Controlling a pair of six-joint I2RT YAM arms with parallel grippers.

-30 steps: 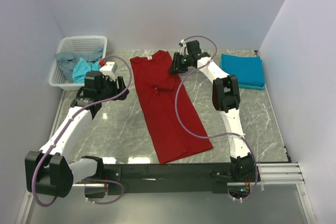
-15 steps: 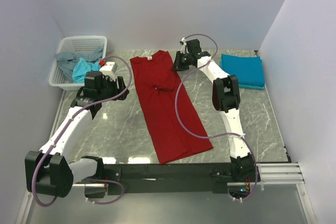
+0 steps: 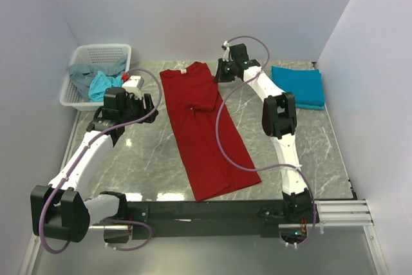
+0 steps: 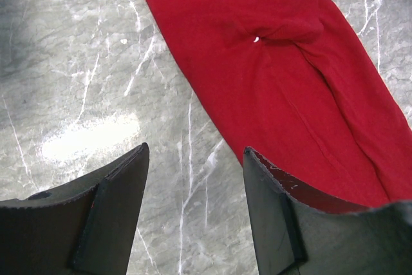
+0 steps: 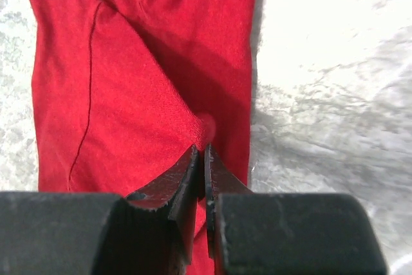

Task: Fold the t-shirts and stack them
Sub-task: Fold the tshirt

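Item: dark red t-shirt (image 3: 203, 140). It lies flat and lengthwise on the marble table (image 3: 129, 165), collar at the far end and hem near the arm bases. Its outline is unchanged.

Item: right gripper (image 5: 204, 152). The fingers are pressed together on a small raised peak of the red cloth, just inside the shirt's far right edge. In the top view it now sits farther back and to the right than a second ago.

Item: left gripper (image 4: 195, 151). The fingers are spread and hold nothing, above bare marble at the shirt's left edge. Its position is unchanged.

Item: teal-blue t-shirt (image 3: 297, 86). Folded, at the far right.

Item: white basket (image 3: 96, 53). Far left, holding a grey t-shirt (image 3: 80, 75) and a light turquoise t-shirt (image 3: 103, 86).
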